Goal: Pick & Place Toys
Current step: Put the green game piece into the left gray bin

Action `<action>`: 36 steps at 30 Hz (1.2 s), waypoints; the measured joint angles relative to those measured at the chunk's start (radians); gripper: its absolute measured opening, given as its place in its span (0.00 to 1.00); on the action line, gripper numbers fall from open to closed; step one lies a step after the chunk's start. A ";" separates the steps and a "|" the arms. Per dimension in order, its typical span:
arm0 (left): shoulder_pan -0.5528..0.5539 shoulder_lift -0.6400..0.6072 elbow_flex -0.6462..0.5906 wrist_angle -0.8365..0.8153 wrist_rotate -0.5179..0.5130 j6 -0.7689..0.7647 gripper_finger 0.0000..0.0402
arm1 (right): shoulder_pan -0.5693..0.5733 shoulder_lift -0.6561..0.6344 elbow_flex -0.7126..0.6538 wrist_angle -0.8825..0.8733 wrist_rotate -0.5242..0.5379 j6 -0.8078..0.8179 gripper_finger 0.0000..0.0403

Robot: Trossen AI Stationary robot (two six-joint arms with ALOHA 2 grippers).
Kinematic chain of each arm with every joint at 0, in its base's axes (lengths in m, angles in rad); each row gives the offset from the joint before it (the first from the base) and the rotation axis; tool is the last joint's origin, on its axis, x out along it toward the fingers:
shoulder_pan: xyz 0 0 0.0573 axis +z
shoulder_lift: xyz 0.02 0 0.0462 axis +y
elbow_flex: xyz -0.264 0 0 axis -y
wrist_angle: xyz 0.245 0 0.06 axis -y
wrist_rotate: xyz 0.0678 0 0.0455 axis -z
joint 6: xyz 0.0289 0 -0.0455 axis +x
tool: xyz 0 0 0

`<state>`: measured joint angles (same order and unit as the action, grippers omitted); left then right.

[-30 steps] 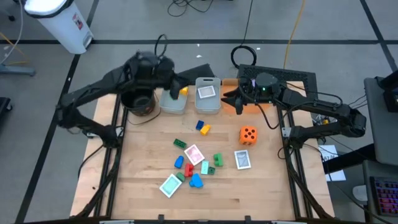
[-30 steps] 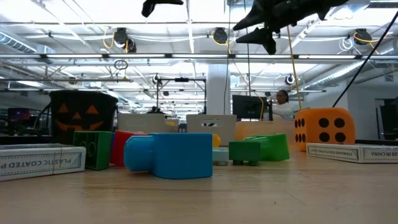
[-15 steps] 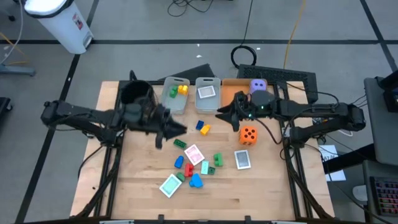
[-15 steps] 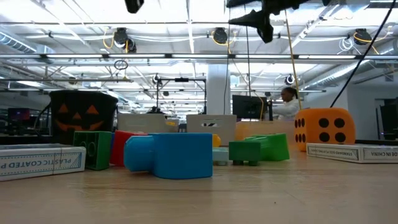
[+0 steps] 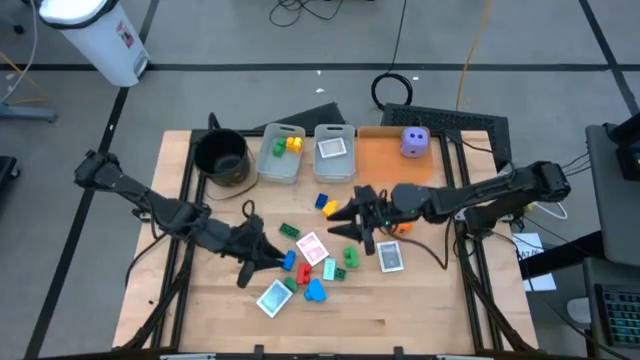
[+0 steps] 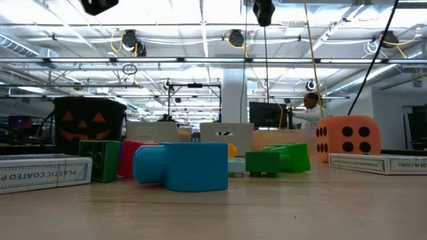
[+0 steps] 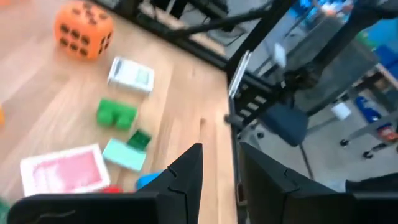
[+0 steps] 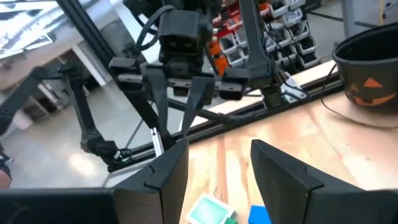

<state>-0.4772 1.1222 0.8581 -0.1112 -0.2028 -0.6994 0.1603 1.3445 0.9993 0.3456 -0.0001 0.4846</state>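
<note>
Both arms are positioned well above the scattered toys at the middle of the table [image 5: 420,310]. The left gripper [image 5: 268,255] hangs beside the cluster of blocks, its jaws standing narrowly apart and empty; a blue block [image 5: 288,261] lies just beyond its tips, which suggests that piece is the intended pick. The right gripper [image 5: 352,222] hovers between the yellow-and-blue blocks [image 5: 326,205] and the green blocks [image 5: 349,257], jaws moderately apart with nothing between them. The orange die [image 6: 348,138] sits on the table under the right arm, largely hidden from above. The sorting appears partly done: the left clear bin [image 5: 279,155] holds yellow and green blocks, the next bin [image 5: 334,152] holds a card, and the purple die [image 5: 414,142] rests on the orange tray [image 5: 380,160]. Still loose are a red-backed card [image 5: 312,247], a teal card [image 5: 273,298], another card [image 5: 390,257] and several blocks. The black pot [image 5: 221,157] stands at the far left corner.
</note>
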 joint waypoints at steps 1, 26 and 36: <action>-0.011 0.000 0.000 -0.020 -0.011 -0.016 0.26 | 0.017 0.003 0.000 -0.002 0.021 0.000 0.41; 0.102 0.000 0.000 0.059 -0.113 0.047 0.26 | 0.195 0.076 0.626 -1.298 0.445 -0.165 0.41; 0.130 0.000 0.000 0.072 -0.111 0.059 0.26 | 0.178 0.037 0.613 -1.535 0.500 -0.103 0.41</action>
<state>-0.3470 1.1220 0.8581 -0.0395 -0.3141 -0.6403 0.3386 1.3813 1.6127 -1.1898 0.5000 0.3820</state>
